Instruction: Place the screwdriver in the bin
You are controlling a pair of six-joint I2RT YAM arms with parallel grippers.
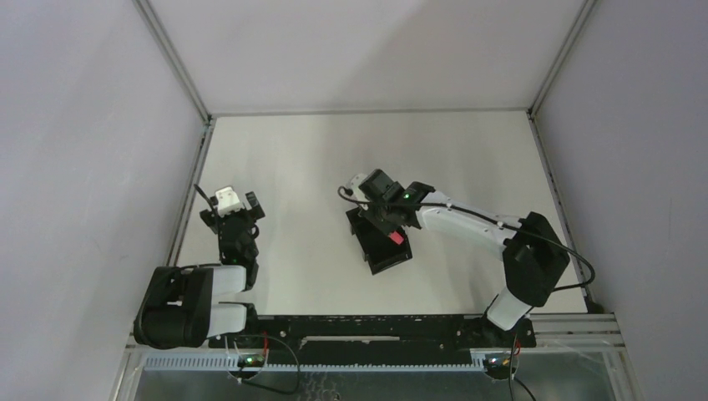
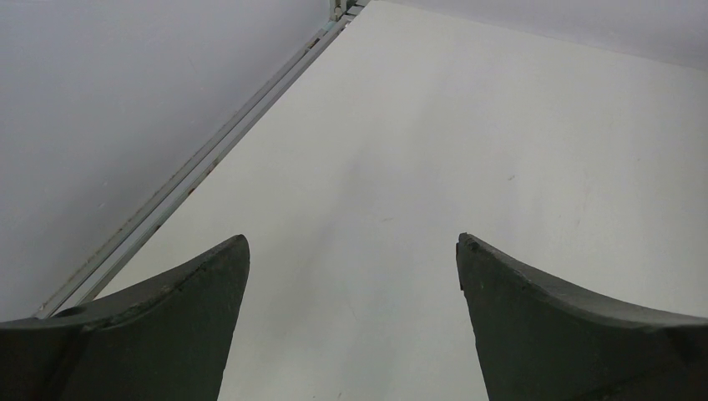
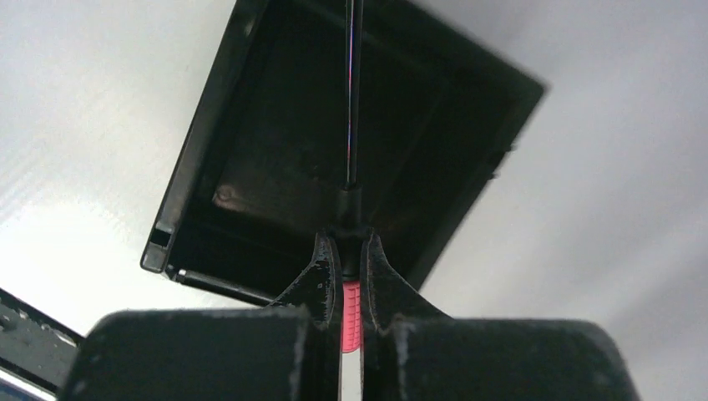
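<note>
Pale grey walls close in the left, right and far sides, with thin metal rails running along the corners. The table is plain white and matte. Two arms stand at its near edge, one on each side.

One bin lies a little right of the table's middle, black, open side up, its long axis running near to far with a slight tilt.

The left hand is near the left rail, well apart from the bin. Its jaws are spread wide with nothing between them, and only bare table shows beneath.

The right hand hangs over the bin, jaws pinched tight on the red handle of the one screwdriver. The thin dark shaft runs straight out from the fingertips in line with the hand, across the bin's open interior. Its tip is cut off at the wrist view's edge, so I cannot tell whether it touches the bin.
</note>
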